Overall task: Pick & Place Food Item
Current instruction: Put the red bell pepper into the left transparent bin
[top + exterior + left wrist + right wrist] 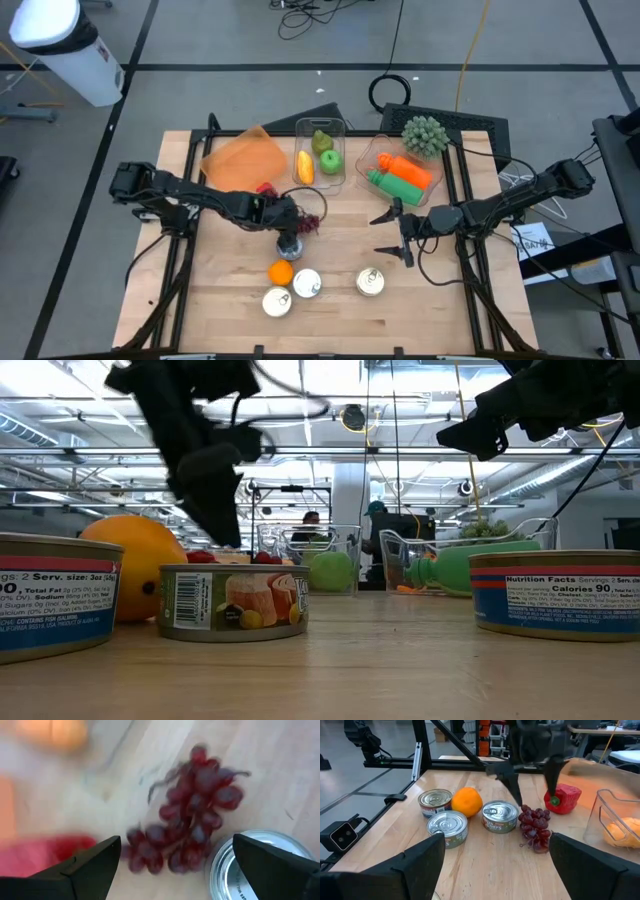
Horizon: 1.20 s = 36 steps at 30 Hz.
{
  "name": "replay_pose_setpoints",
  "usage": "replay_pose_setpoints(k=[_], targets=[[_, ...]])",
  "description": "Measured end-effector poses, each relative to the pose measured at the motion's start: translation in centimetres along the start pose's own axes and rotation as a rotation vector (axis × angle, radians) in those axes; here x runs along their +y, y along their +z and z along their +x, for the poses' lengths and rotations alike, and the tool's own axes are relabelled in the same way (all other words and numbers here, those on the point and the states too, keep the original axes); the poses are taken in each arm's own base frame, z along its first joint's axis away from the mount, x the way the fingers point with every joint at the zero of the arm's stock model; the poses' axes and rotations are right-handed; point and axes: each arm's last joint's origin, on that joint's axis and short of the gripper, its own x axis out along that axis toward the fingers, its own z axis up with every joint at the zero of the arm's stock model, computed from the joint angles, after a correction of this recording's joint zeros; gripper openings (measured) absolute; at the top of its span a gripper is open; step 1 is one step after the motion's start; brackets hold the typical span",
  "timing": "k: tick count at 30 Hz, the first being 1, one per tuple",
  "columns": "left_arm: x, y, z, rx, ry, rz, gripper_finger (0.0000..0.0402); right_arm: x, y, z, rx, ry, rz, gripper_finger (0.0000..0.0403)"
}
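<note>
The pale wooden counter [330, 260] carries a bunch of dark red grapes [308, 224] at its centre. The left gripper [175, 865] is poised above the bunch, jaws wide apart; these should be lowered astride it, clear of the silver tin can [245, 865]. The right gripper [395, 235], jaws open and empty, is held right of centre.

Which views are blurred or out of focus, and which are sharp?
Left wrist view: motion blur smears the grapes and the orange shape at the picture's top. Low view: the near cans are sharp and the left arm is a dark silhouette. High and right wrist views: sharp.
</note>
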Motion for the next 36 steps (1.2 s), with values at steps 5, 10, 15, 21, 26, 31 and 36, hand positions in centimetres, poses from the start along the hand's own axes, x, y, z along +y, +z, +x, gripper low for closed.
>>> replay_pose_setpoints(k=[5,10,15,21,26,31,36], targets=[[0.2,1.1,-0.7,0.064,0.138,0.384,0.0395,0.0,0.3,0.0,-0.026,0.001,0.004,0.0336],[0.7,0.7,0.2,0.145,0.171,0.542,0.0395,0.0,0.4,0.0,-0.041,0.002,0.007,0.0336],[1.0,0.4,1.4,0.213,0.191,0.581,0.0395,0.0,0.4,0.0,-0.042,0.002,0.007,0.0336],[0.8,0.0,2.6,0.27,0.188,0.665,0.0395,0.0,0.4,0.0,-0.039,0.0,0.006,0.0336],[0.9,-0.6,3.2,0.333,0.203,0.709,0.0394,0.0,0.4,0.0,-0.038,0.001,0.006,0.0336],[1.0,-0.7,3.3,0.349,0.226,0.718,0.0394,0.0,0.4,0.0,-0.037,0.001,0.006,0.0336],[1.0,-0.7,3.2,0.348,0.222,0.731,0.036,0.0,0.3,0.0,-0.034,0.001,0.005,0.0336]])
